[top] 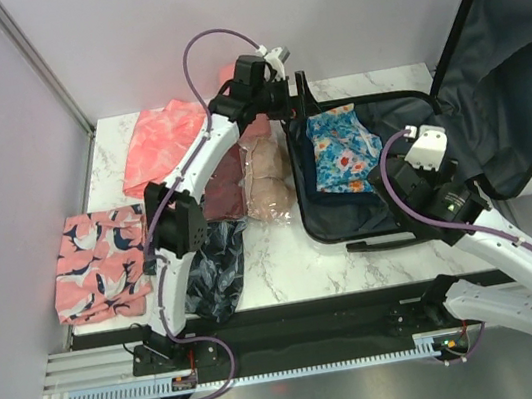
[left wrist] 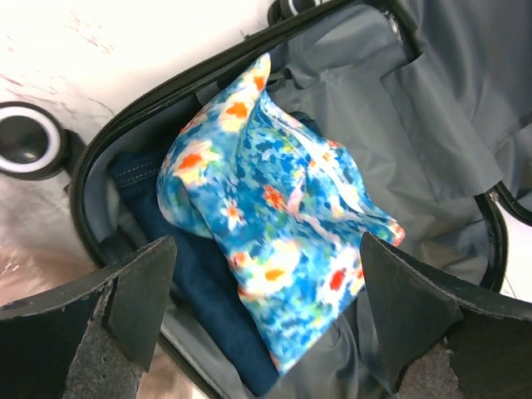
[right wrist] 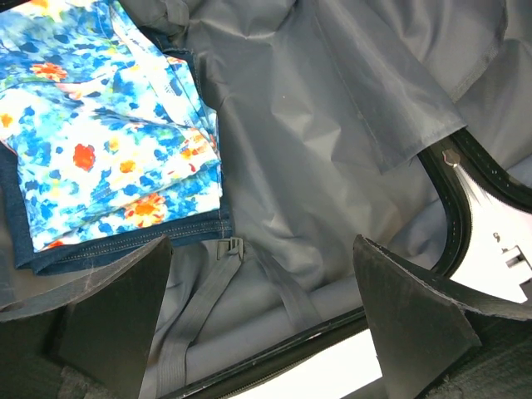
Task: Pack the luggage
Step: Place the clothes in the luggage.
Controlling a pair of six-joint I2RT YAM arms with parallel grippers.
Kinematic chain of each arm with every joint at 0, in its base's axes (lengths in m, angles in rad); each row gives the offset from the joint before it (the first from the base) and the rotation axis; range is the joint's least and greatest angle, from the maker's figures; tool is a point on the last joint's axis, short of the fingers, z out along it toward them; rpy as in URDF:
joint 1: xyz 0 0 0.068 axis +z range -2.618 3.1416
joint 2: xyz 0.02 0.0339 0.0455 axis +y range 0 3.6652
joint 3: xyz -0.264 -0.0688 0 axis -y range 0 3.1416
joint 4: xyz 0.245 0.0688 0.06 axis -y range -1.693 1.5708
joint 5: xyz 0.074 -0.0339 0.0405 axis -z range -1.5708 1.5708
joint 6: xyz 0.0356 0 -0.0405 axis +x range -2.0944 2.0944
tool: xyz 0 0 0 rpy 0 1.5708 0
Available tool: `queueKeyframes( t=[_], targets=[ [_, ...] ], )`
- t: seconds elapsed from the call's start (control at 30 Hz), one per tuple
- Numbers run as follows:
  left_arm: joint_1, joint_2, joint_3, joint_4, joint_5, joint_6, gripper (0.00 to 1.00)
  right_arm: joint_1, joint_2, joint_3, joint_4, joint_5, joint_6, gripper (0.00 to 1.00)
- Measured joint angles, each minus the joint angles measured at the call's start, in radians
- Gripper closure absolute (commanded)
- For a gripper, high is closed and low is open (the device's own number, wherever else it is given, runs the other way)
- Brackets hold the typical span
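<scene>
The luggage [top: 345, 215] lies open on the right of the table, its lid [top: 512, 59] raised against the wall. Inside, on the dark grey lining [right wrist: 316, 125], a blue floral garment [top: 342, 150] rests loosely crumpled on folded dark blue jeans [left wrist: 199, 291]. My left gripper [top: 296, 103] hovers over the luggage's far left corner, open, with the floral garment [left wrist: 274, 208] lying free below its jaws. My right gripper [top: 386, 176] stands open and empty over the right part of the lining, beside the floral garment [right wrist: 100, 141].
Several garments lie on the table left of the luggage: a coral one [top: 161, 140], a pink bird-print one [top: 99, 261], a dark shiny one [top: 213, 263], a maroon one [top: 226, 185] and a beige one [top: 265, 179]. A grey strap with a buckle [right wrist: 229, 248] crosses the lining.
</scene>
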Motion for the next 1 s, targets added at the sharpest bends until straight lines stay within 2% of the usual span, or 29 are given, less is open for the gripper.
queueKeyframes(
  t=[0.33, 0.53, 0.73, 1.0],
  targets=[
    [0.0, -0.25, -0.15, -0.023, -0.041, 0.027, 0.02, 0.0, 0.008, 0.0, 0.122, -0.034, -0.113, 0.02],
    [0.037, -0.433, -0.367, -0.024, -0.045, 0.031, 0.02, -0.007, 0.113, 0.003, 0.235, -0.085, -0.18, 0.02],
    [0.168, -0.606, -0.602, -0.043, -0.076, 0.031, 0.02, -0.09, 0.256, 0.015, 0.364, -0.174, -0.248, 0.02],
    [0.391, -0.827, -0.803, -0.088, -0.113, 0.084, 0.01, -0.228, 0.488, 0.116, 0.505, -0.293, -0.318, 0.02]
  ],
)
